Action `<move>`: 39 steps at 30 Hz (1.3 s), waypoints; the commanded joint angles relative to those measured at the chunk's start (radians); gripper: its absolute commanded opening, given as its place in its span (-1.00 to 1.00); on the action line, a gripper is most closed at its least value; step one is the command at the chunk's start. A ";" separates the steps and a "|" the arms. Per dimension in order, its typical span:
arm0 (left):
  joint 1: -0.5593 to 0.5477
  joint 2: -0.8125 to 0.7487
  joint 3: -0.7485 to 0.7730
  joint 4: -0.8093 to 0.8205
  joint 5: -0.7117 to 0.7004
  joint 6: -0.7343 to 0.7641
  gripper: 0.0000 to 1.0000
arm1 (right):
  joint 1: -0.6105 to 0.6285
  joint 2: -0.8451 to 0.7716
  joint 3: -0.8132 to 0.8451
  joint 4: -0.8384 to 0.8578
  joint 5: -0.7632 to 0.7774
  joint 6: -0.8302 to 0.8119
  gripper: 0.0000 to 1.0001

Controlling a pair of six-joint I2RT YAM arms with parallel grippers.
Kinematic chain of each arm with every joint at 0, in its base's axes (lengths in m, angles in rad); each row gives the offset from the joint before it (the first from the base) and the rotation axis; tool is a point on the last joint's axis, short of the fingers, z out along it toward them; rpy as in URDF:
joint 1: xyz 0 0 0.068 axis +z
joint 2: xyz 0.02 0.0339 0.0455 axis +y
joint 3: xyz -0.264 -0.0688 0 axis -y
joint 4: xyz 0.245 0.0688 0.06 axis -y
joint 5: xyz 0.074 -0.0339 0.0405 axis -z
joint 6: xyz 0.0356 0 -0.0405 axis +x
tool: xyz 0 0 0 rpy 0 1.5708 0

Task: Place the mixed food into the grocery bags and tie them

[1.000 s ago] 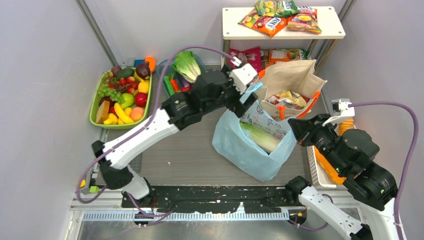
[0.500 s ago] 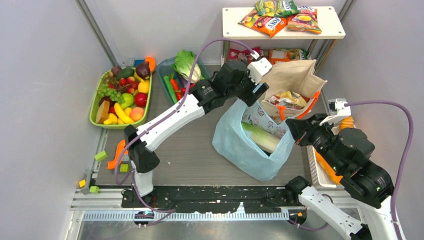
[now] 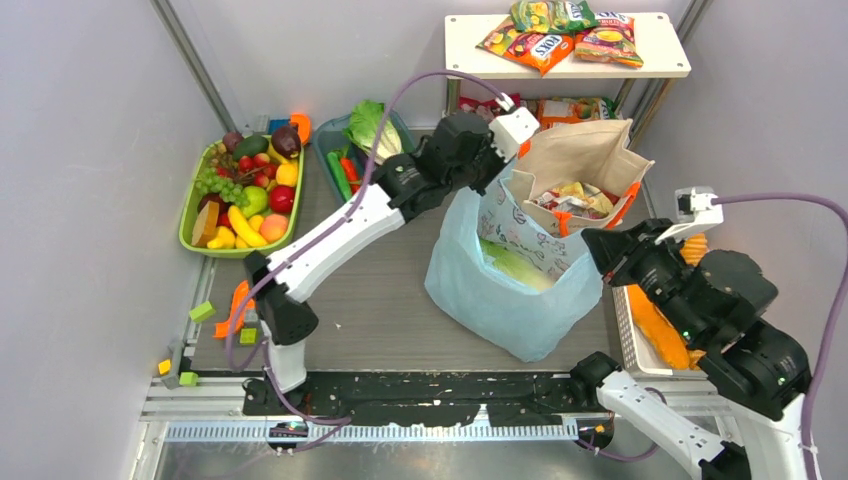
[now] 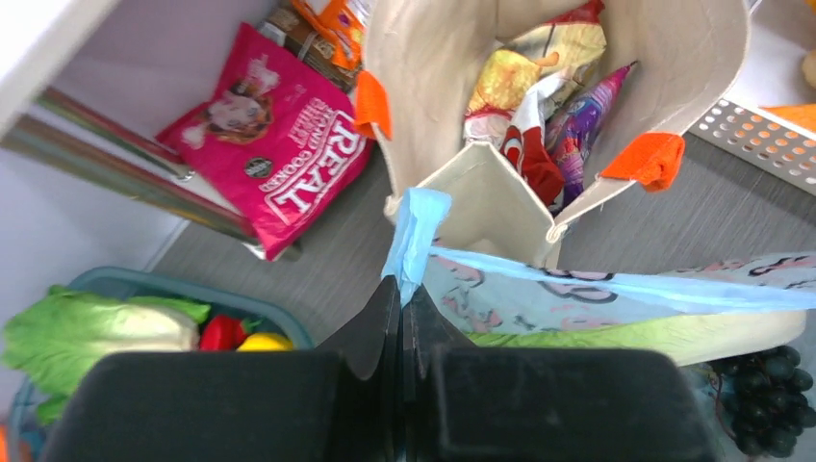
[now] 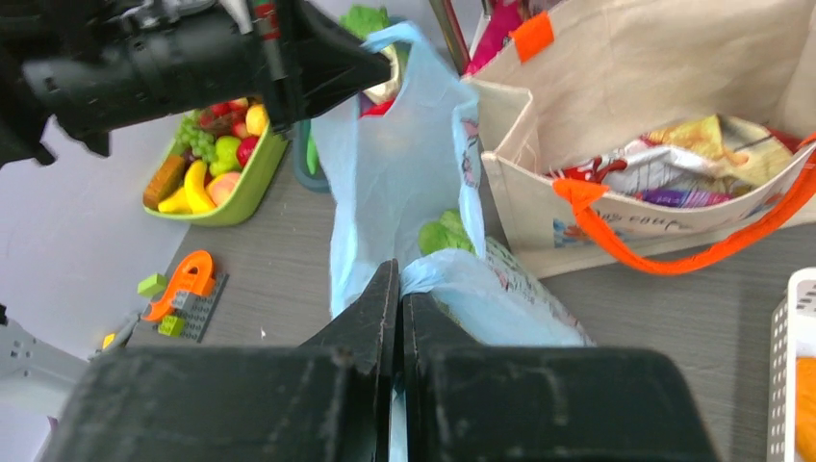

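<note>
Left jaws pinch the blue bag (image 3: 475, 295); dark grapes (image 4: 765, 385), perhaps inside, wrist-only

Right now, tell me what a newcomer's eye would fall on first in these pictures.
In the middle, the light-blue plastic bag is held open between the left gripper, shut on its far side, and the right gripper, shut on its right side. A pale-green cabbage lies inside. Just behind it stands the beige canvas tote, open, with snack packets in it. Far left is a green tray heaped with bright toy fruit.
</note>
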 commanded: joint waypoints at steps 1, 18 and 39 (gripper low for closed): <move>0.003 -0.249 0.032 -0.034 -0.045 0.022 -1.00 | -0.005 0.034 0.153 -0.003 0.053 -0.057 -0.90; 0.005 -0.458 -0.175 -0.019 0.010 -0.111 -0.78 | -0.005 0.050 0.210 -0.025 0.101 -0.065 -0.90; 0.185 -0.427 -0.194 0.010 0.267 -0.342 0.77 | -0.005 -0.029 0.091 -0.048 0.217 -0.031 -0.90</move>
